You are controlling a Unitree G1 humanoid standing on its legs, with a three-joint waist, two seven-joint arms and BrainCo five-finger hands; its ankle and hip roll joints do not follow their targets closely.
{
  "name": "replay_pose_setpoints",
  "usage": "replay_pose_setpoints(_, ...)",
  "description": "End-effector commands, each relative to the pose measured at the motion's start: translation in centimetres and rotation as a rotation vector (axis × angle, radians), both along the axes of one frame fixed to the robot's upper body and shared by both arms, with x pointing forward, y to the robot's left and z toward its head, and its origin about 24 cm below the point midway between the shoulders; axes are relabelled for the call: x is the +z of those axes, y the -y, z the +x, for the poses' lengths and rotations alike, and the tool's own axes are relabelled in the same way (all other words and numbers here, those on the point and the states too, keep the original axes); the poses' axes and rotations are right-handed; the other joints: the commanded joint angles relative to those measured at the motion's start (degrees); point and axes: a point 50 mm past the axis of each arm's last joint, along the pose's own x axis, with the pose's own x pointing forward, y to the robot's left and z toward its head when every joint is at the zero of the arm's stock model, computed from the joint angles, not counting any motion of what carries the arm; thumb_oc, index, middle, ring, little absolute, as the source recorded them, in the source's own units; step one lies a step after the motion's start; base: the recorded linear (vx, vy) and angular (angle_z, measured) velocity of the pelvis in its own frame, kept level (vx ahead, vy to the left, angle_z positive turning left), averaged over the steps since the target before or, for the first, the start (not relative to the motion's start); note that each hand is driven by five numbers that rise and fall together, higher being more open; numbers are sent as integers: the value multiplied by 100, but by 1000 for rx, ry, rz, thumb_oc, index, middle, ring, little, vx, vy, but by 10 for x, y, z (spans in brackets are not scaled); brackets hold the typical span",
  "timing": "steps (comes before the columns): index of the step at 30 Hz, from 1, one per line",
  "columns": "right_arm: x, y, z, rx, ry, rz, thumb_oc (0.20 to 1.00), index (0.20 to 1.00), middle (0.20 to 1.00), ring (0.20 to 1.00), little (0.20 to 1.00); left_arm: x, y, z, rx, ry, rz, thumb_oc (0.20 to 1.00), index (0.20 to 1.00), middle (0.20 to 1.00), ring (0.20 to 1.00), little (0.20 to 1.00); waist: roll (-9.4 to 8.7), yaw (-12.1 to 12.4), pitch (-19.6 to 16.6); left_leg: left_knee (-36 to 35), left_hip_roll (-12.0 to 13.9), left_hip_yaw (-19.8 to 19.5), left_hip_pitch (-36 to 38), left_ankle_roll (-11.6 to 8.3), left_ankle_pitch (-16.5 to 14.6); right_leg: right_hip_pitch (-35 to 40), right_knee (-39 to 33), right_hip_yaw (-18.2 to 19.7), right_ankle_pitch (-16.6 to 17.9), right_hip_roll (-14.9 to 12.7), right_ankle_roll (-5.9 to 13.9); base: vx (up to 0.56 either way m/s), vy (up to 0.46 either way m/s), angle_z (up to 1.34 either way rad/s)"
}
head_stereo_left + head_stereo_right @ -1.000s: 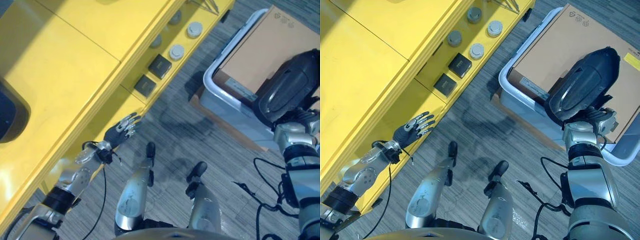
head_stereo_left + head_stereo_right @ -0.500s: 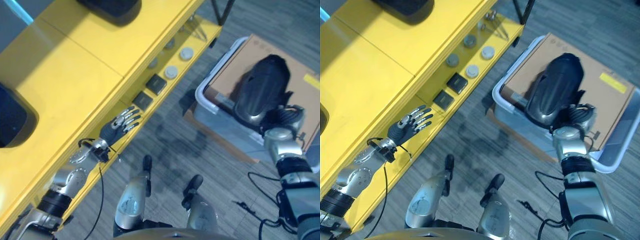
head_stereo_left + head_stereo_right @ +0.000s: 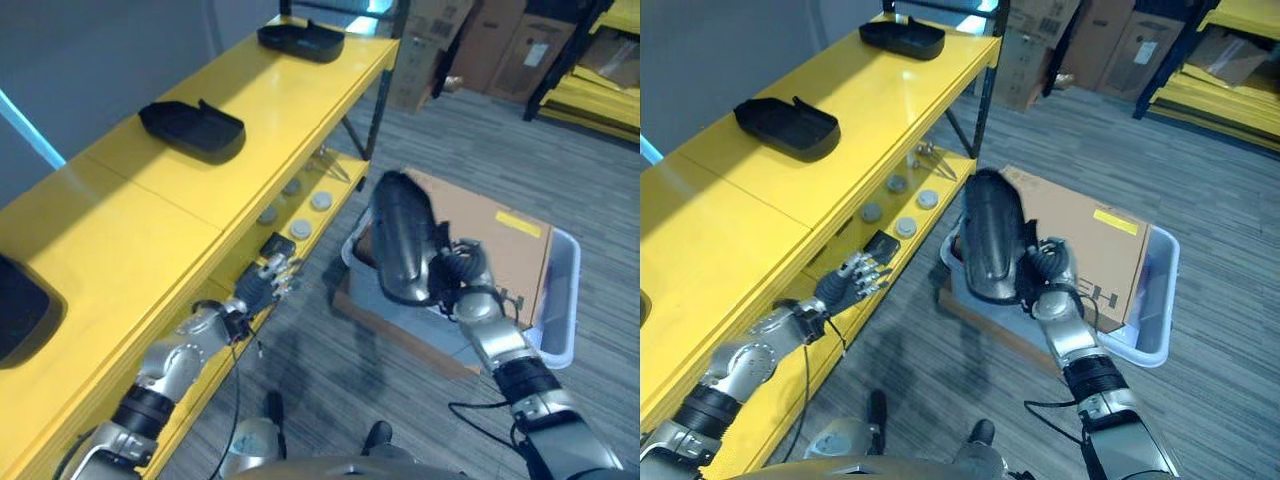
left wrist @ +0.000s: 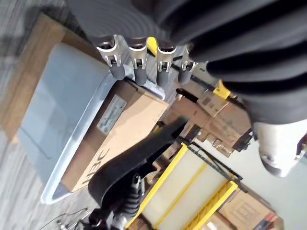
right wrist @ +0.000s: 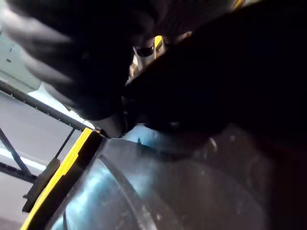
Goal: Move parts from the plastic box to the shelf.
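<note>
From the left eye view, the right robot hand (image 3: pixel 455 285) grips a long black part (image 3: pixel 398 238), held upright above the plastic box (image 3: pixel 560 300) and its cardboard carton (image 3: pixel 490 235). In the right eye view, the left robot hand (image 3: pixel 852 277), fingers straight and holding nothing, hovers beside the yellow shelf (image 3: pixel 760 215), near a black block (image 3: pixel 881 245). The left wrist view shows its released fingers (image 4: pixel 139 69) toward the box.
</note>
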Motion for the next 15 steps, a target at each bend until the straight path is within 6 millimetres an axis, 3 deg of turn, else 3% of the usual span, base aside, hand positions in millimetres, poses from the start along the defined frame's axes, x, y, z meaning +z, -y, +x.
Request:
replay_pose_setpoints(1, 19, -38, 22, 144, 95, 2, 200, 200, 200, 200, 200, -8, 46, 6, -150, -173, -27, 1000, 1000, 1000, 1000, 1000, -7, 38, -439, 49, 80, 72, 188, -38, -348, 129, 82, 321, -245, -49, 352, 73, 31, -10)
replay_pose_setpoints(6, -1, -76, 22, 216, 34, 85, 200, 200, 200, 200, 200, -17, 70, 8, -200, -255, 49, 1000, 1000, 1000, 1000, 1000, 13, -125, -626, -1, 122, 205, 344, -59, -354, 211, 20, 385, -256, -20, 361, 24, 19, -18)
replay_pose_setpoints(15, -5, -90, 23, 258, 13, 73, 200, 200, 200, 200, 200, -23, 68, 17, -182, -146, 234, 1000, 1000, 1000, 1000, 1000, 23, -168, -735, -17, 136, 279, 424, -74, -376, 266, -43, 388, -245, -15, 389, 15, -2, -7)
